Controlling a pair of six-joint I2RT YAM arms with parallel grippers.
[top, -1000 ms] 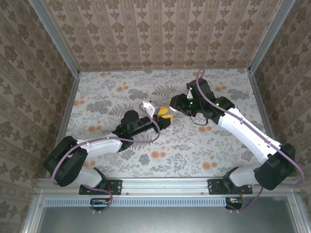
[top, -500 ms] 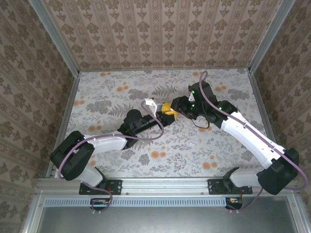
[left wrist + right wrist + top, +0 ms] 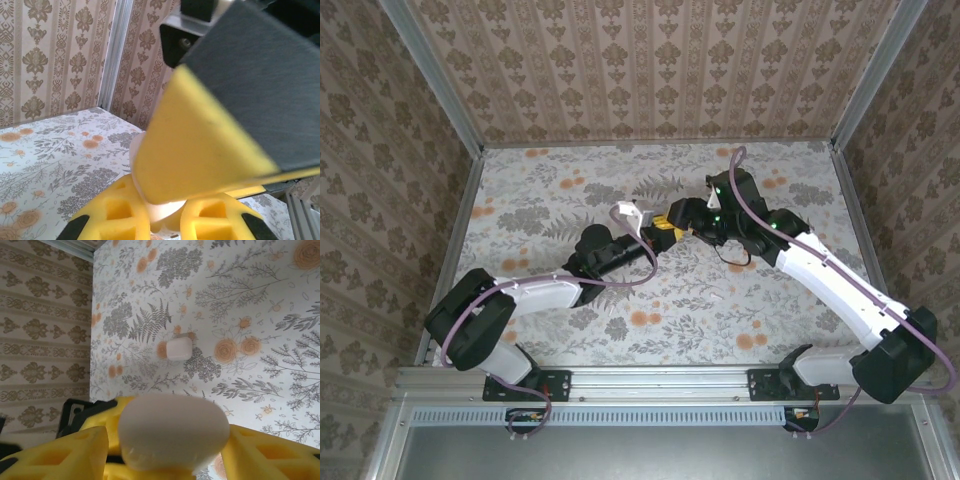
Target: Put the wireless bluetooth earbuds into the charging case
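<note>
A white rounded charging case (image 3: 170, 432) hangs in mid-air above the middle of the table, between both grippers. My left gripper (image 3: 167, 200) is shut on its lower edge; in the left wrist view the case (image 3: 160, 212) shows between the yellow fingers. My right gripper (image 3: 170, 440) straddles the same case with its jaws open, a gap showing beside its left finger (image 3: 65, 452). The right finger pad (image 3: 200, 145) looms in front of the left wrist camera. From above, the left gripper (image 3: 655, 233) and the right gripper (image 3: 676, 222) meet tip to tip. A tiny white earbud (image 3: 717, 296) lies on the table.
A second white case (image 3: 179, 348) rests on the floral tablecloth (image 3: 560, 180) below the grippers. Patterned walls with metal frame posts (image 3: 455, 120) enclose the table on the left, back and right. Both arms stretch in from the near edge.
The left gripper has closed on the case. The right gripper's jaws have widened.
</note>
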